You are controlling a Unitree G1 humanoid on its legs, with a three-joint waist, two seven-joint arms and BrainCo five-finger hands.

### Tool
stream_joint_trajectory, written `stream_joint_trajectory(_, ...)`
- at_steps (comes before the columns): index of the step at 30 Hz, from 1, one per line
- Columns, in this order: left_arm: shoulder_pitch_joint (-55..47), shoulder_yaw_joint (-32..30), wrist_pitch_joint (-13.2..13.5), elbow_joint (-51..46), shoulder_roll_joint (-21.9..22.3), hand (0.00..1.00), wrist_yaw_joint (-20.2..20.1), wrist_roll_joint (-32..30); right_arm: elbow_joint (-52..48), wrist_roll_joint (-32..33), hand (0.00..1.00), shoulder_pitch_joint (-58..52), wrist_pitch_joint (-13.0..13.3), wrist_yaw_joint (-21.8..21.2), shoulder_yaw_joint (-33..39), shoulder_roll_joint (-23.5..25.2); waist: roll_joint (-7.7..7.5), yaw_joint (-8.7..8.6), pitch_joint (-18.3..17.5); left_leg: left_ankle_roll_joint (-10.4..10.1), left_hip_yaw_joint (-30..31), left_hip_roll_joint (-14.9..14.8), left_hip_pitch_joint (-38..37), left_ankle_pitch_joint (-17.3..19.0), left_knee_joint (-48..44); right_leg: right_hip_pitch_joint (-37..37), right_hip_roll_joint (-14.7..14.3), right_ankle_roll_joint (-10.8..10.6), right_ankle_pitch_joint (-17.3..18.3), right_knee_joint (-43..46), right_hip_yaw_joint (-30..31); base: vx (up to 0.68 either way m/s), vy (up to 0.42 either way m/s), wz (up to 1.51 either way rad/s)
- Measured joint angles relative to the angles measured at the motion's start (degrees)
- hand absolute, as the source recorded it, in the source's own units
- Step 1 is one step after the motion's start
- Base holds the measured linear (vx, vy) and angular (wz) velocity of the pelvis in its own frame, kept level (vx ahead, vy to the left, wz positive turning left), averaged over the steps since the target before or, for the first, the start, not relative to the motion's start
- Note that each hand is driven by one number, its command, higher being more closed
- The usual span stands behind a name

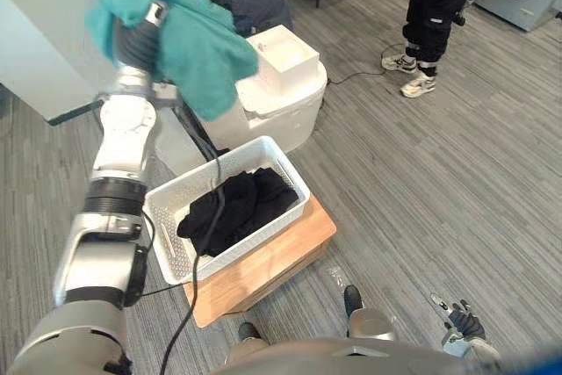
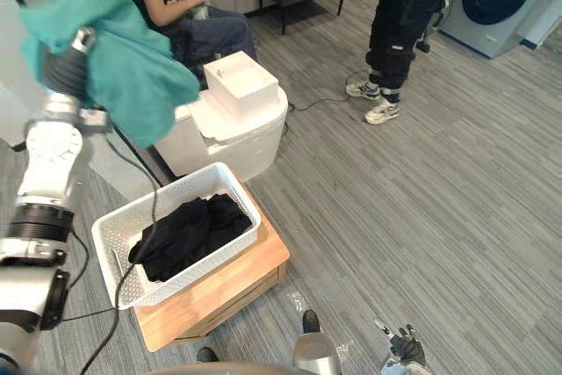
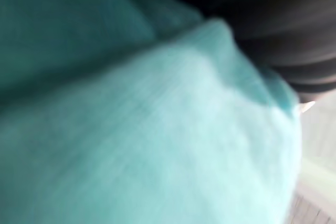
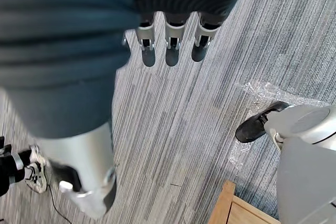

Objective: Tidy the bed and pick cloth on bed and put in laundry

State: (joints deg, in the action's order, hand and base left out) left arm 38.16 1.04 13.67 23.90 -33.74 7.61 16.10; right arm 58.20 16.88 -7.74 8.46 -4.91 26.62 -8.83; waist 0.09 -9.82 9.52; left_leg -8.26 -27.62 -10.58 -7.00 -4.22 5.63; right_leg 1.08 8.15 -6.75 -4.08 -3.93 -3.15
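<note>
Grey plank floor [image 1: 421,182], and I'm mid-carry: upper left, the teal cloth [image 1: 198,41] drapes over my left hand [image 1: 132,39], grip hidden so I can't tell, right hand [image 4: 172,45] loose-fingered lower right; next, I reckon, down into the white basket [image 1: 162,208].

The cloth [image 1: 189,37] is plain teal. The laundry basket [image 1: 263,233] is white, its walls patterned with a lattice of small holes, and the clothes [image 1: 241,208] in it are black. Under the basket is a pale, honey-coloured wooden stand [image 1: 281,256]. The floor [image 1: 439,182] is grey with fine plank-like streaks. The container [image 1: 290,107] behind the basket is white.
</note>
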Motion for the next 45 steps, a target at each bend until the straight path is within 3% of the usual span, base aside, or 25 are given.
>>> stream_joint_trajectory(8, -10.39, 0.15, -3.36, -10.04, 7.91, 1.00, -1.12, -0.01, 0.02, -0.33, 0.00, -1.15, 0.00, 0.16, 1.55, 1.74, 0.72, 1.03, 2.28, 0.01, 1.63, 0.06, -0.05, 0.02, 0.02, 0.35, 0.18, -0.30, 1.52, 1.68, -0.70, -0.01, -0.003, 0.09)
stream_joint_trajectory(15, -24.34, 0.45, -7.77, -16.12, 10.33, 1.00, -5.43, -0.27, -1.41, -0.36, 0.00, -1.28, -0.01, 0.49, 1.37, 1.66, 0.98, 1.63, 3.78, 0.41, 2.68, 0.55, 0.18, 0.36, 0.01, 0.45, 0.86, -0.89, 2.69, 2.36, -2.31, 0.01, 0.002, 0.08)
stream_joint_trajectory(19, -30.27, 1.77, -9.52, -15.89, 11.15, 1.00, -6.41, -2.26, -2.11, -0.32, 0.00, -1.26, -0.05, 0.46, 1.01, 1.66, 1.73, 3.14, 4.35, 0.48, 3.26, 0.75, 0.44, 0.63, -0.03, 0.41, 1.14, -0.75, 2.96, 2.82, -2.99, 0.05, 0.014, 0.07)
stream_joint_trajectory(25, -31.07, 1.73, -9.32, -11.03, 11.17, 1.00, -4.61, -5.03, -3.15, -0.17, 0.00, 0.10, 0.02, 0.29, 0.90, 1.22, 3.15, 4.05, 6.13, 0.53, 4.81, 0.76, 2.36, 0.58, -0.06, -1.22, 1.33, -0.73, 4.08, 4.46, -4.14, 0.03, -0.003, 0.12)
stream_joint_trajectory(30, -26.72, 1.80, -7.84, -2.96, 11.29, 1.00, -0.86, -8.44, -3.25, 0.99, 0.00, 4.93, 0.06, 0.39, 0.00, 0.70, 2.53, 3.82, 11.73, 0.83, 4.78, 0.55, 6.63, 1.07, -3.11, -6.11, 1.88, -0.55, 5.03, 8.37, -3.48, -0.02, 0.002, -0.02)
stream_joint_trajectory(33, -22.99, 1.77, -6.35, 3.62, 11.55, 1.00, 3.51, -8.82, -3.37, 0.97, 0.00, 6.40, 0.10, 0.41, -0.54, 0.59, 2.22, 3.68, 14.54, 1.11, 4.56, 0.34, 8.35, 1.64, -4.82, -7.88, 1.94, -0.53, 5.02, 9.35, -2.70, -0.02, 0.003, -0.10)
stream_joint_trajectory(34, -21.71, 1.74, -5.79, 5.81, 11.57, 0.00, 5.05, -8.78, -3.31, 0.96, 0.00, 6.44, 0.11, 0.51, -1.62, 0.33, 2.25, 3.48, 14.92, 1.17, 4.40, 0.34, 8.97, 1.76, -5.00, -8.70, 1.94, -0.53, 5.02, 9.63, -2.43, -0.01, 0.004, -0.08)
stream_joint_trajectory(39, -16.59, -0.13, -5.84, 13.63, 11.55, 0.00, 7.89, -8.76, -3.24, 0.94, 0.00, 7.87, 0.10, 0.60, -5.40, 0.30, 1.41, 3.05, 16.10, 1.22, 3.08, 0.02, 10.15, 2.21, -6.01, -10.75, 1.76, -0.52, 5.01, 10.40, -1.02, 0.01, 0.003, -0.13)
stream_joint_trajectory(45, -16.46, -0.38, -5.55, 13.60, 11.68, 0.00, 8.45, -7.76, -3.52, 0.95, 0.00, 8.01, 0.16, 1.14, -8.55, 0.27, 1.28, 3.50, 16.36, 1.21, 3.08, -0.12, 10.05, 2.29, -6.35, -10.57, 1.73, -0.51, 5.01, 10.40, -1.01, 0.01, 0.003, -0.02)
